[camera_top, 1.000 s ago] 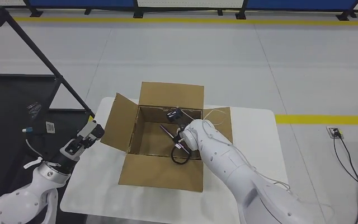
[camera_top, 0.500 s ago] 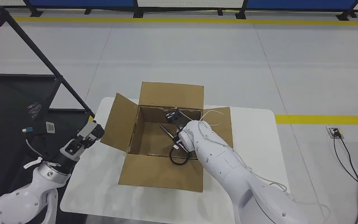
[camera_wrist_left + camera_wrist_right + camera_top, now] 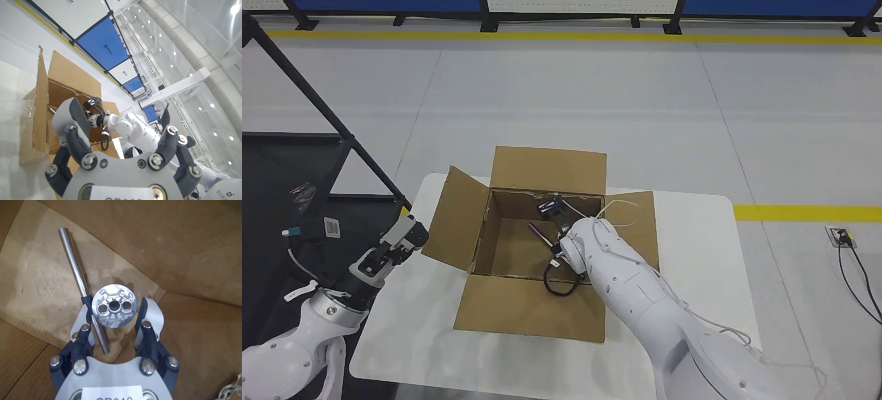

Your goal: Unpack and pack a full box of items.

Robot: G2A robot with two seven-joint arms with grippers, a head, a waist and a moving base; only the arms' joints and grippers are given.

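Note:
An open cardboard box (image 3: pixel 542 168) stands on the white table (image 3: pixel 692 260). On the box floor (image 3: pixel 37 275) lie a round machined metal disc (image 3: pixel 114 306) and a steel rod (image 3: pixel 74 262) beside it. My right gripper (image 3: pixel 115 301) is down inside the box, open, with one finger on each side of the disc; the rod passes under one finger. In the top view the right arm (image 3: pixel 607 265) covers the disc, and the rod (image 3: pixel 540 235) shows beside it. My left gripper (image 3: pixel 407 236) is open and holds nothing, just outside the box's left flap (image 3: pixel 454 215).
All of the box's flaps stand open. A black cable loop (image 3: pixel 562 282) hangs from the right arm near the box's front wall. Crumpled clear wrapping (image 3: pixel 231 389) lies on the black cloth left of the table. A black frame and cloth (image 3: pixel 302 190) stand left of the table.
The right arm has edged slightly to the left above the box, its gripper staying in place. The left arm has not moved.

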